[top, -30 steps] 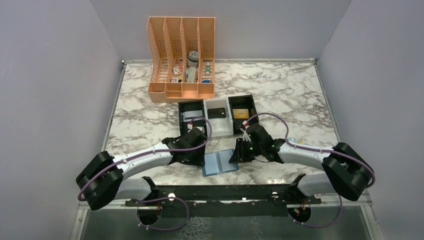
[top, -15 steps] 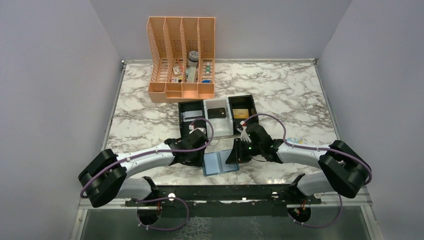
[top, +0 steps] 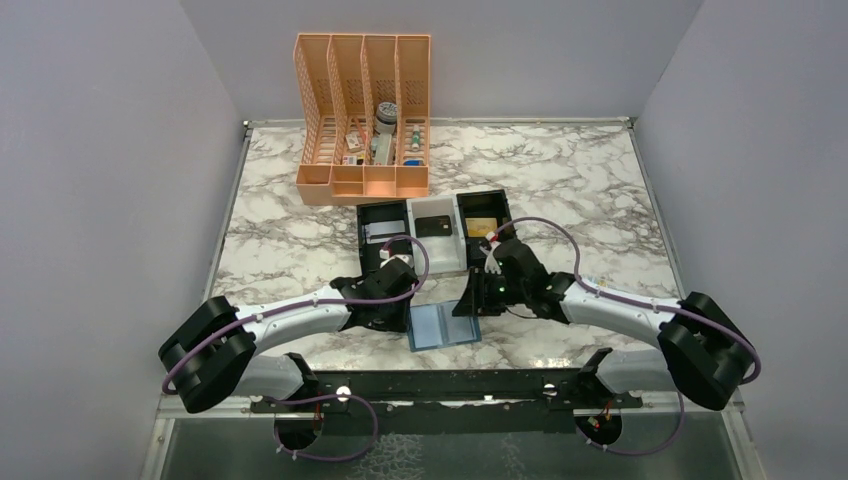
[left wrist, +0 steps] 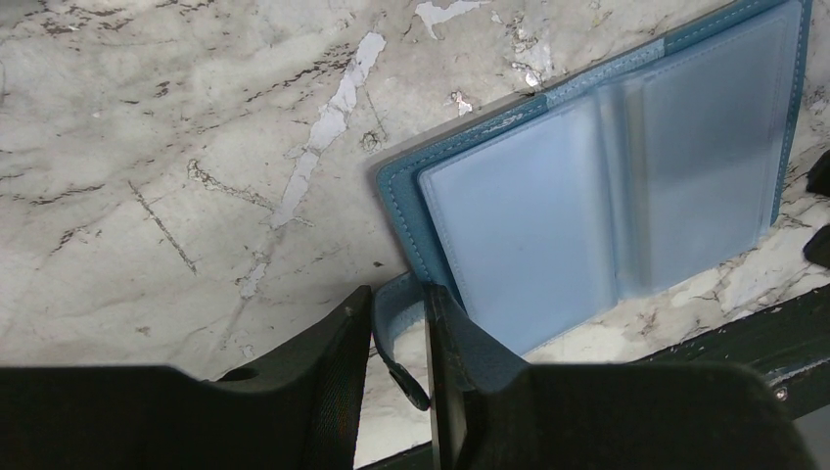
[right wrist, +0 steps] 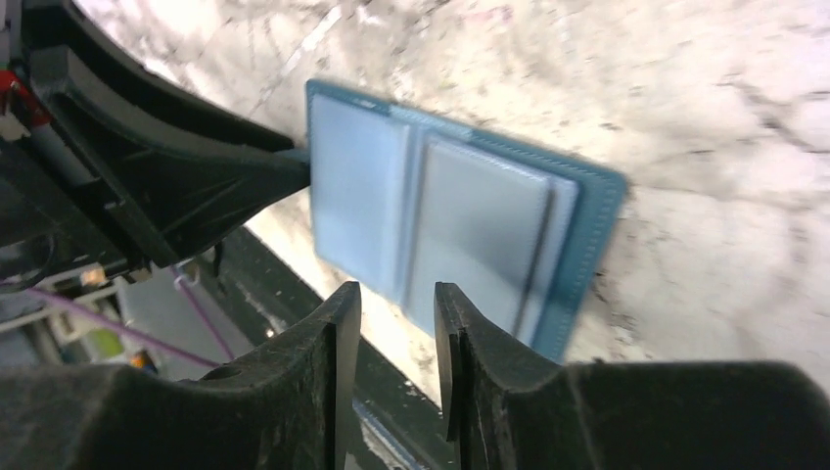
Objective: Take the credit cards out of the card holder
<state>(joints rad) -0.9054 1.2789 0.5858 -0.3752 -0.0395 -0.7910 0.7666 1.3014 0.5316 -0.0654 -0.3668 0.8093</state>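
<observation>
The light-blue card holder (top: 445, 325) lies open and flat on the marble near the front edge, its clear sleeves up (left wrist: 607, 196) (right wrist: 460, 206). My left gripper (top: 405, 310) sits at its left edge, and the jaws (left wrist: 396, 299) are closing on the holder's blue snap strap (left wrist: 399, 323). My right gripper (top: 468, 305) hovers over the holder's right side, open, with nothing between its jaws (right wrist: 396, 294). A black credit card (top: 432, 227) lies in the tray's middle compartment and a yellow one (top: 481, 227) in the right compartment.
The black-and-white three-compartment tray (top: 410, 240) stands just behind both grippers. An orange file organiser (top: 365, 120) holding small items is at the back. A pale packet (top: 590, 283) lies just behind the right arm. The table's black front rail (top: 450, 385) runs close below the holder.
The left jaws have narrowed onto the holder's strap. The right gripper has moved slightly back from the holder and its jaws have parted a little. The holder has shifted slightly right.
</observation>
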